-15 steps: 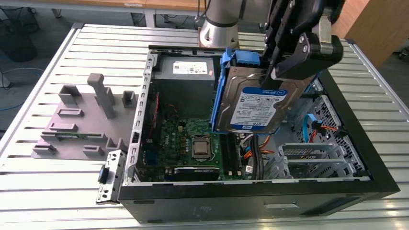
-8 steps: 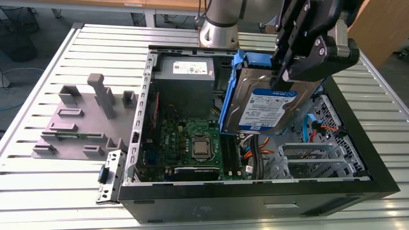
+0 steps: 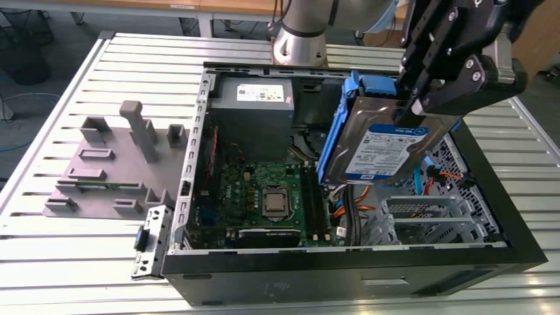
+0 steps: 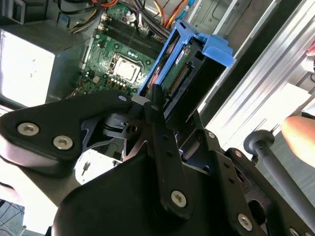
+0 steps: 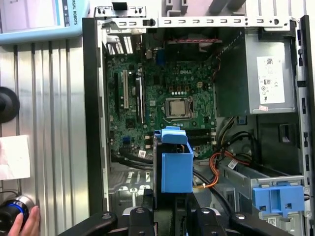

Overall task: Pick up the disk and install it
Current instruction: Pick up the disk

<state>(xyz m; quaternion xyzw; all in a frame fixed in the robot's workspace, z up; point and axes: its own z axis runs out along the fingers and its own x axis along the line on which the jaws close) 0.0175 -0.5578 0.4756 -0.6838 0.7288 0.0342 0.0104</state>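
One disk (image 3: 385,147) is all I am carrying. My pincer (image 3: 418,111) is clamping its upper end, so it is hanging nearly on edge over the open computer case (image 3: 350,269), touching nothing inside as far as I can see. Its blue-and-white label is facing the exterior view, and its blue side rails (image 3: 337,131) are running down its flanks. It is hovering over the part of the case toward the exterior view's right, above the metal drive cage (image 3: 437,213) and near the orange cables (image 3: 350,200). The motherboard (image 3: 262,190) is lying lower, toward the exterior view's left, and the grey power supply (image 3: 254,95) is sitting against the far wall. As I am judging it, doing this step well is mostly a matter of alignment. The rails are going to need to meet the cage squarely, so the tilt I am holding should be coming out while the disk is well clear of the metal. The cables looping close by are the likeliest trouble, since one could be getting caught under the disk's lower edge. Because I am gripping one end only, any sideways knock is going to be levering the disk in my grip, so slow, straight travel is serving best. A blue latch piece (image 5: 278,199) is sitting on the cage in the first wrist view, though I cannot tell how it is set. A person's hand (image 5: 22,223) is resting out on the tabletop (image 3: 79,262), well apart from the case.
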